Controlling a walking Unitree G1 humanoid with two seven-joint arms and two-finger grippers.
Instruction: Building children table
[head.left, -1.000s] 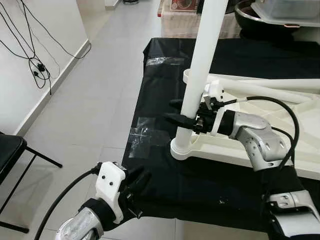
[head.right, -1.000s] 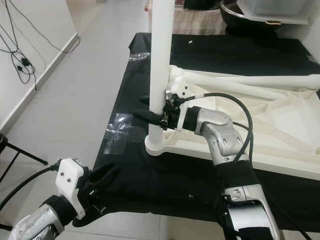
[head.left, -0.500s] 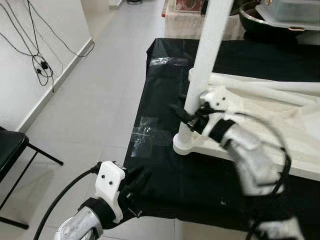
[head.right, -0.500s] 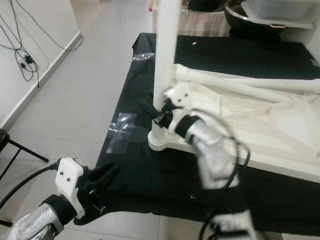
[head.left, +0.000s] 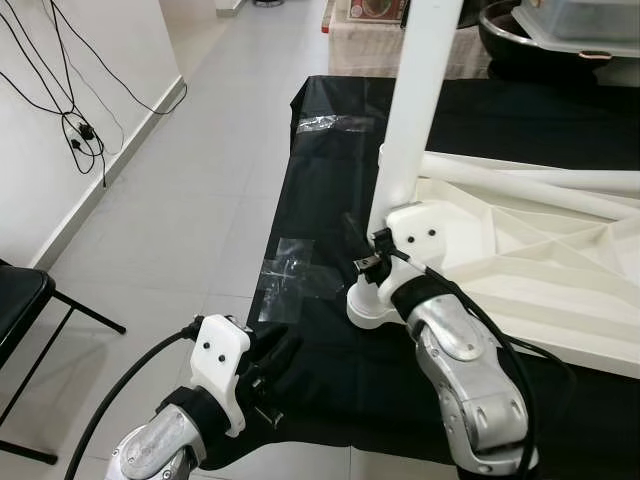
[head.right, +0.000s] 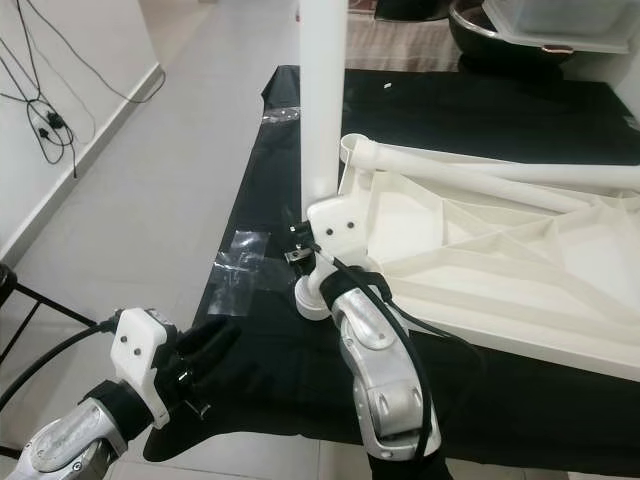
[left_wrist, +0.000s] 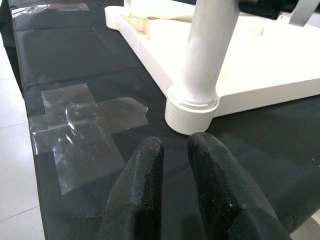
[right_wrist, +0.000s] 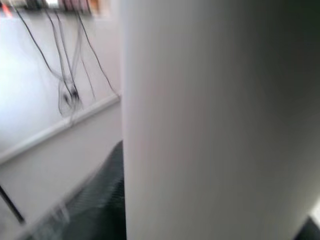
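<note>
Leg (head.left: 418, 110) stands upright in the near-left corner socket (head.left: 366, 306) of the upturned tabletop (head.left: 520, 260), on the black cloth (head.left: 330, 200). Long axis vertical, rising out of frame.

Right gripper (head.left: 372, 262) is pressed against the leg low down, just above the socket, wrist behind it; the right wrist view is mostly white leg, with wall, cables and floor at left. You cannot tell its finger spread or whether it has hold.

Left gripper (left_wrist: 175, 150) hovers low over the cloth, fingers nearly together, holding nothing. Leg lies ahead of it, apart, beyond the clear tape (left_wrist: 80, 125).

Right arm is nearer; likely any twist or push turns about that vertical axis.
</note>
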